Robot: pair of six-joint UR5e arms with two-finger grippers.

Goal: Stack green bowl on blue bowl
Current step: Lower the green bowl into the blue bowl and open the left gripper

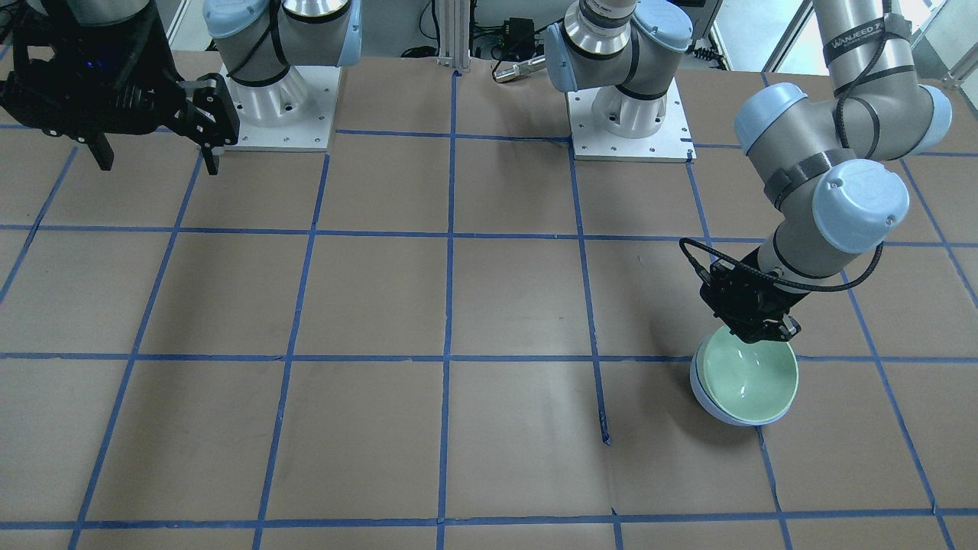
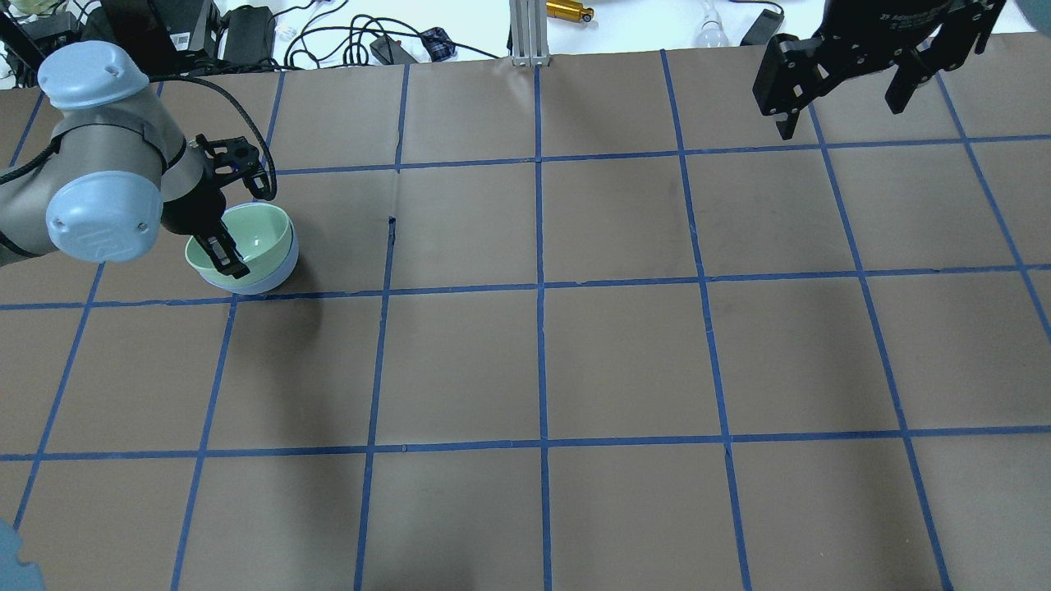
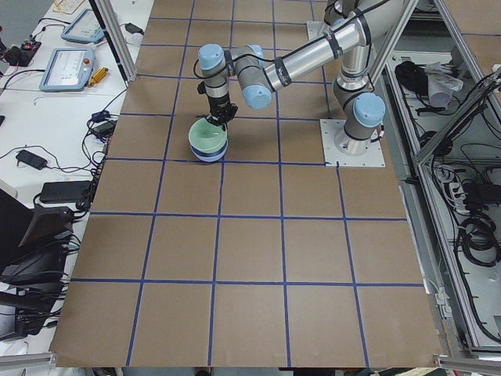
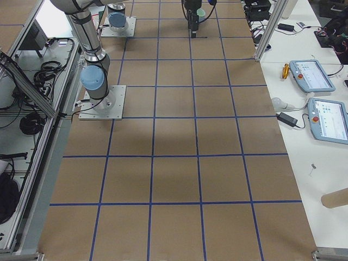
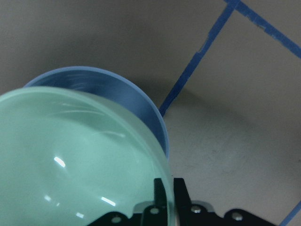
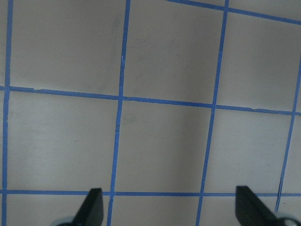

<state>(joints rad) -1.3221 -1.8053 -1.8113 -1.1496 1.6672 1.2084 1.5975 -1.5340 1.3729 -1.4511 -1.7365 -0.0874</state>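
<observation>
Left gripper (image 5: 167,192) opening around green bowl (image 5: 70,160) rim, askew in blue bowl (image 5: 141,106); release may rock it out.

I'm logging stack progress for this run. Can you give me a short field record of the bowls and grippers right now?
green bowl: nested in the blue bowl, rim higher
blue bowl: on the table, under the green bowl
left gripper: opening around the green bowl's rim
right gripper: open, empty, far from both bowls
stack: in place, being released now
</observation>
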